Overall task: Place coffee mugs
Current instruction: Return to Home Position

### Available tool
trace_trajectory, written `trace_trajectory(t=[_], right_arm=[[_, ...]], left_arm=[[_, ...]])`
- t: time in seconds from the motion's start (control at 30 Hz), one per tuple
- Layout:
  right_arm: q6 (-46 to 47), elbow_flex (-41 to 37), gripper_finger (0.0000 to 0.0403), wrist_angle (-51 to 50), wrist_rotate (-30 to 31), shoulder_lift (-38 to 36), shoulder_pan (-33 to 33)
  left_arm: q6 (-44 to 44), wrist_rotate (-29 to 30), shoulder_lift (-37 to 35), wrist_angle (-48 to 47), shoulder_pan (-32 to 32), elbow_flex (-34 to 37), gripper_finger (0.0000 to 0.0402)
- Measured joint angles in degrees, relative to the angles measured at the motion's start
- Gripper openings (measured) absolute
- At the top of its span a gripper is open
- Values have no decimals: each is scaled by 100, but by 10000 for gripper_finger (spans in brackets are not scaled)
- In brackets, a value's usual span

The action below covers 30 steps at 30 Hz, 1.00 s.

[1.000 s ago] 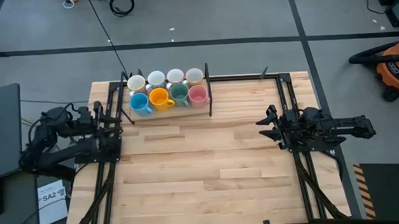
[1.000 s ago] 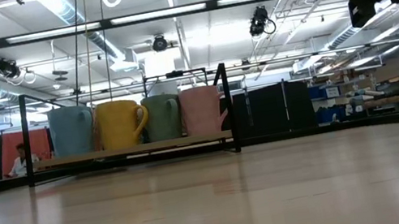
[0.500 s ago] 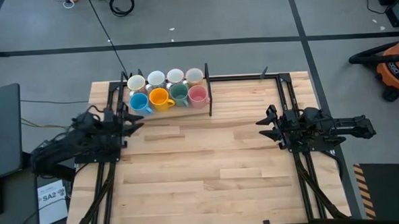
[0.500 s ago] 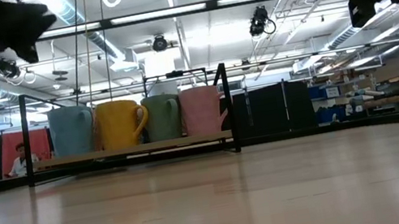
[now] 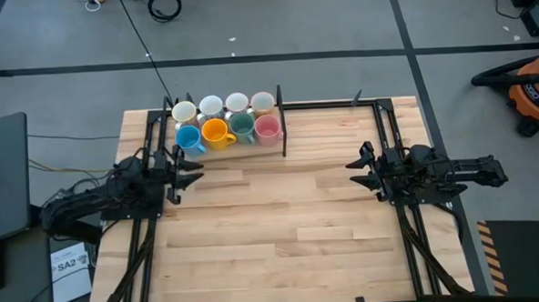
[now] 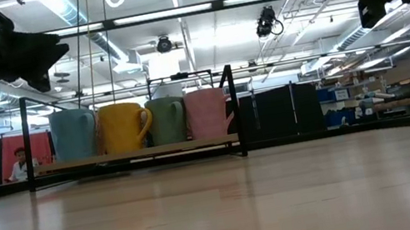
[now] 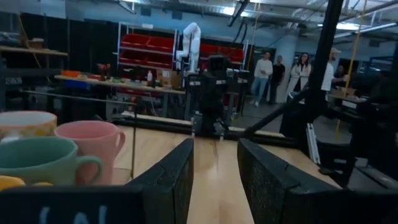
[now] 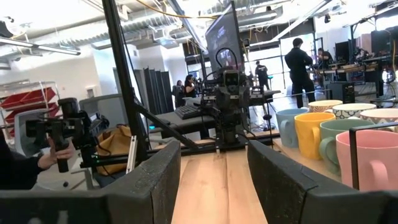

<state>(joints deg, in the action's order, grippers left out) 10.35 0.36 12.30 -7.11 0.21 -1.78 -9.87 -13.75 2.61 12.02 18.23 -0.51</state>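
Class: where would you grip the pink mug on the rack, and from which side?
Probably the pink mug by its rim, from above, one jaw inside: it stands upright, open-topped, with the green mug beside it, a white mug behind and the rack post opposite.

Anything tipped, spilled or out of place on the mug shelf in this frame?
Nothing stands out. Eight mugs stand upright in two rows of four on the shelf. The left gripper and right gripper are open, empty and clear of it.
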Motion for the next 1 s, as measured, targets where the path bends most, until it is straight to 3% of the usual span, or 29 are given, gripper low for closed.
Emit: trace_trajectory(t=[0.13, 0.4, 1.0], right_arm=[[0, 0, 193, 0, 0, 0, 1], [15, 0, 193, -57, -31, 11, 2], [4, 0, 193, -42, -31, 14, 2]], left_arm=[[78, 20, 0, -286, -235, 4, 130], [403, 792, 0, -501, -662, 4, 130], [498, 817, 0, -502, -653, 9, 130]])
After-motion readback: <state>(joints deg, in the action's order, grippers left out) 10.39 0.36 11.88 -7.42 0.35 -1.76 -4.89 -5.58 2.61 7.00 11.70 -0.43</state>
